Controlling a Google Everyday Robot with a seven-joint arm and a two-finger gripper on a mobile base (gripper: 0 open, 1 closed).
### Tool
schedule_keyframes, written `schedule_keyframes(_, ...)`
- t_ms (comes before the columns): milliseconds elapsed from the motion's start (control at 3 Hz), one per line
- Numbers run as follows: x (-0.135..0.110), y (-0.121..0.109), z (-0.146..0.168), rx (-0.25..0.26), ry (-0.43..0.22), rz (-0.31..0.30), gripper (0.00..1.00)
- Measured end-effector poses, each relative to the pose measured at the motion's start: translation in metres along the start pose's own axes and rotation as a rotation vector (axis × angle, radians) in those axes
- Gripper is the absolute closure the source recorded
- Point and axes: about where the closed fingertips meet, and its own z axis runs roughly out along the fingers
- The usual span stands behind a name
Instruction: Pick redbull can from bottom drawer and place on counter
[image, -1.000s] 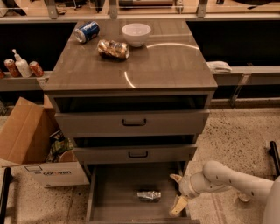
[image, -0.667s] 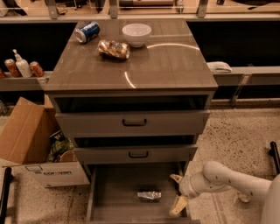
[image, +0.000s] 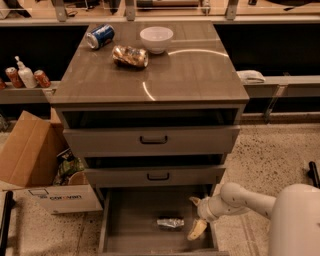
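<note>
I see the cabinet from the front and above, and its counter is glossy, with a curved glare streak. There are three drawers below its front edge, all pulled out. The upper two have one black bar handle each. The bottom drawer stands out farthest, with its flat floor in view.

My white arm comes in from below the counter's front right corner. To the left of the counter's left edge, a cardboard box sits on the floor. Its white side carries dark print that looks like "corovan", though I am not sure of it.

Three things sit on the counter, all towards the back left corner:
- One white bowl is near the back edge.
- One shiny foil snack bag is just in front of the bowl.
- One blue soda can lies on its side nearest the corner. I cannot read its label.

The pincer is in the right part of the bottom drawer, its two pale fingers spread wide and holding nothing.

One redbull can lies on its side on the drawer floor, just left of the pincer. Its markings are too faint to read.

Beyond the left edge, a low shelf holds two red cans and one pump bottle.
</note>
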Motion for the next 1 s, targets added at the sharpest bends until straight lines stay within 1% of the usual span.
schedule_keyframes(333, 0.003, -0.016, 0.024, 0.005, 0.018, -0.023, 0.0)
schedule_keyframes(667, 0.003, -0.029, 0.055, 0.001, 0.036, -0.063, 0.0)
schedule_keyframes(1000, 0.005, -0.038, 0.08, 0.001, 0.038, -0.088, 0.0)
